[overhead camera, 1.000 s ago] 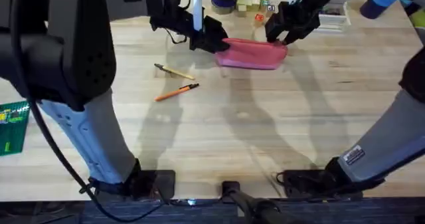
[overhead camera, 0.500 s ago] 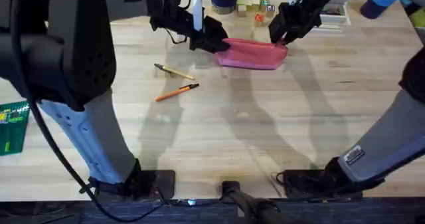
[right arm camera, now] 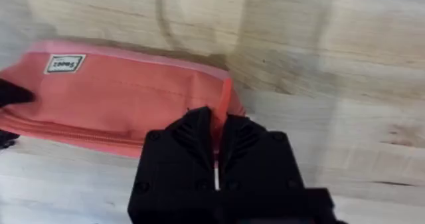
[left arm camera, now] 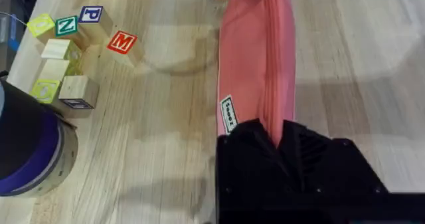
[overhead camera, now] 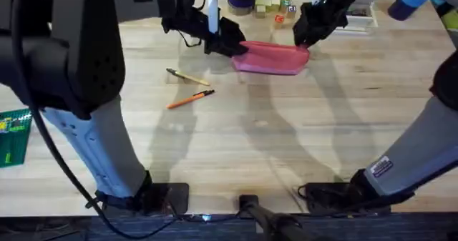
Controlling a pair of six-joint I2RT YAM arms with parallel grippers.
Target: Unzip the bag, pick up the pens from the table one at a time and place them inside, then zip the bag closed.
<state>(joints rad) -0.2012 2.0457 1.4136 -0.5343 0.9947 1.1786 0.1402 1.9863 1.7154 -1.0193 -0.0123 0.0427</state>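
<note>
I am at the unzipping step. The bag [overhead camera: 270, 58] is held up between my grippers over the table [overhead camera: 286, 141] toward its far side, its zipper line running along its length and, as far as I can judge from my left wrist view, not yet opened. My left gripper [left arm camera: 279, 134] is closed on the bag's left end, with the fabric and the zipper seam pinched between the fingers, anchoring it. My right gripper [right arm camera: 216, 141] is closed at the opposite end on a thin pink tab that I take to be the zipper pull [right arm camera: 223, 111]; the fingers are nearly together with only a narrow slit between them. The pens lie on the table well apart from the bag, toward the near left: the tan-yellow pen [overhead camera: 187, 76] and, just nearer, the orange pen [overhead camera: 190, 99], neither touching the other. The next move calls for the left grip to stay fixed while the right draws the pull along the seam toward the left end, keeping the pull in line with the zipper so the bag is not dragged.
</note>
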